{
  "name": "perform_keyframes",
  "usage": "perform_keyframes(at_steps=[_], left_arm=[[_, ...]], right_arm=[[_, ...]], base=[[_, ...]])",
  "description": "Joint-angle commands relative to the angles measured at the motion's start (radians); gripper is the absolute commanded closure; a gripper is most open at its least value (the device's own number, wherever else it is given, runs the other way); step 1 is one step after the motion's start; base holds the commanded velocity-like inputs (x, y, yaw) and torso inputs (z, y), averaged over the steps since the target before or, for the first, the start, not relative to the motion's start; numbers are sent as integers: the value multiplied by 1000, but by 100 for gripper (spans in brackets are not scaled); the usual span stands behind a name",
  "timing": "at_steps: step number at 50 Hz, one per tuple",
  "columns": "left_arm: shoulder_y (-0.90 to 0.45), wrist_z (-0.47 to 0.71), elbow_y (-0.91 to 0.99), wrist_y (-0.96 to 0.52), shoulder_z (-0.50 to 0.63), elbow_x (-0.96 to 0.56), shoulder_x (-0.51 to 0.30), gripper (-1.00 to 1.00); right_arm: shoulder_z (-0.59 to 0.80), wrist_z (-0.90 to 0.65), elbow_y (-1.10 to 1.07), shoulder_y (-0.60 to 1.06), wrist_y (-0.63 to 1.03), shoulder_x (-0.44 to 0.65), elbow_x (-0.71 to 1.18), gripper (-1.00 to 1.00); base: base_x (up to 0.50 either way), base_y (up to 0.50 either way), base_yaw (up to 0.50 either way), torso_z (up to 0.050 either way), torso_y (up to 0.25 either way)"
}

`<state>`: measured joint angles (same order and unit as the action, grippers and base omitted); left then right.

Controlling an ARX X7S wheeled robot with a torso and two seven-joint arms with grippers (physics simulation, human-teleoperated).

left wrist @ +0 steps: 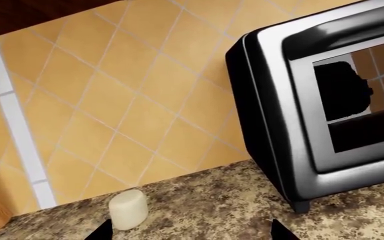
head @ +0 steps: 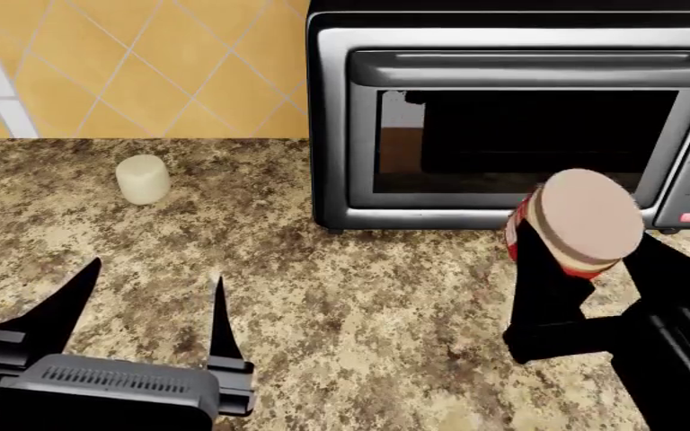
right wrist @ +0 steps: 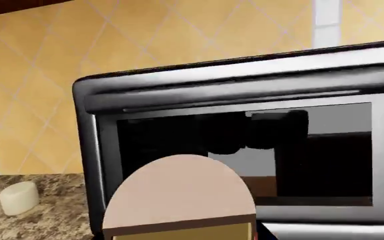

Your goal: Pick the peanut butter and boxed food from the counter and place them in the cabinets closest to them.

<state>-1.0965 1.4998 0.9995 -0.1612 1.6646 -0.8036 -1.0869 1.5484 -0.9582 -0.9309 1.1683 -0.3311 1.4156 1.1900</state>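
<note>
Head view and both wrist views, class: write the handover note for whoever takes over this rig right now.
Right tool: shut on the peanut butter, lifted off the counter in front of the toaster oven.
Left tool: open, empty, low over the counter near the small cream cylinder.
Boxed food: not in view.
Done: jar picked.
Left: put the jar in its nearest cabinet, then find, pick and stow the boxed food.

The head view looks forward and down over the granite counter [head: 358,305] at the toaster oven [head: 513,117], while both wrist views sit low and close, apparently tilted, facing that same oven and the small cream-white cylinder [left wrist: 127,209] beside it.
</note>
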Motion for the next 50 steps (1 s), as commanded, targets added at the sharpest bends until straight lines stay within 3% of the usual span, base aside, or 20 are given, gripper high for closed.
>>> perform_keyframes(at_steps=[1, 8, 17, 30, 37, 50], left_arm=[[8, -8, -1, -1, -5, 0, 4, -100], [6, -17, -8, -5, -11, -14, 17, -100], [-3, -15, -5, -22, -20, -27, 34, -100], [8, -11, -10, -38, -22, -20, 55, -100], [16, -12, -9, -40, -22, -12, 53, -100], [30, -19, -11, -42, -24, -2, 69, -100]], right_arm=[[-275, -169, -94, 338, 111, 11, 136, 100], [-411, -224, -88, 533, 187, -33, 247, 100], [-488, -259, -14, 733, 366, -171, 322, 100], [-508, -243, 109, 821, 440, -291, 344, 100], [-494, -205, 247, 867, 500, -389, 297, 100], [-452, -48, 755, 981, 590, -652, 196, 100]], base=[[0, 0, 0, 0, 0], [0, 0, 0, 0, 1], [0, 0, 0, 0, 0], [0, 0, 0, 0, 0], [0, 0, 0, 0, 0], [0, 0, 0, 0, 0]])
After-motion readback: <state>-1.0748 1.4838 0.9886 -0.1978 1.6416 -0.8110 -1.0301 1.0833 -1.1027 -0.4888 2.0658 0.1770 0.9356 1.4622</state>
